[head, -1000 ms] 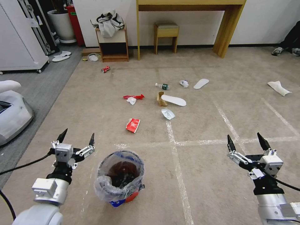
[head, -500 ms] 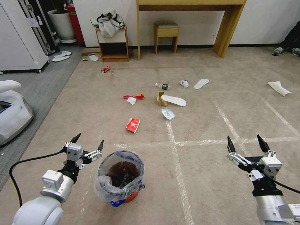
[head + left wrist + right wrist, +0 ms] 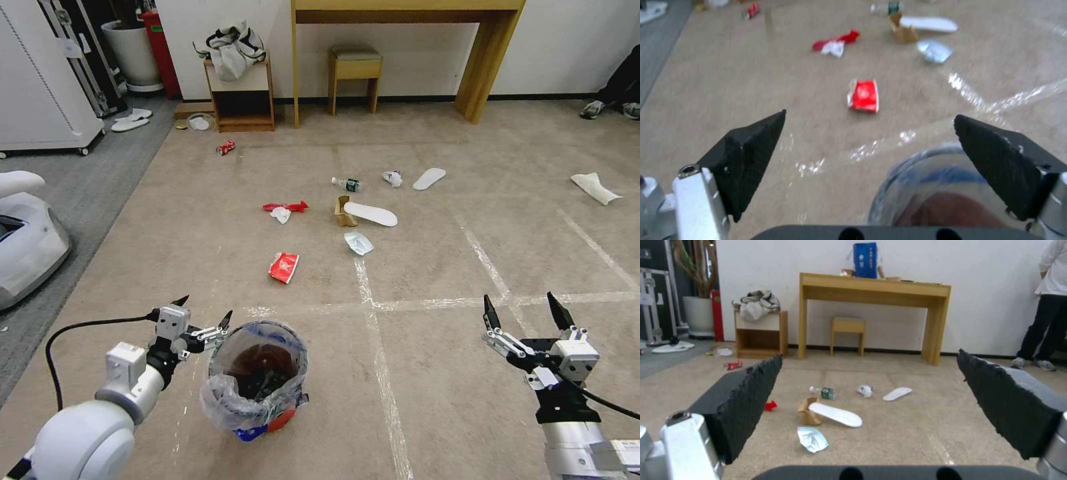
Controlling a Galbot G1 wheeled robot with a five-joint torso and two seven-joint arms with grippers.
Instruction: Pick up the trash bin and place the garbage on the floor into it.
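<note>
The trash bin, blue and red with a crinkled clear liner, stands on the beige floor close in front of me. My left gripper is open just left of its rim; the rim shows below one finger. My right gripper hangs open well to the right, over bare carpet. Garbage lies beyond: a red wrapper, another wrapper with a tissue, a brown carton, a white slipper, a bottle, a crushed can.
A white machine sits on the grey carpet at left. Along the back wall stand a small shelf with a jacket, a stool and a wooden table. More slippers lie farther right.
My left gripper has moved right and down, closing in on the bin's left rim, still open. The right gripper has sunk slightly.
</note>
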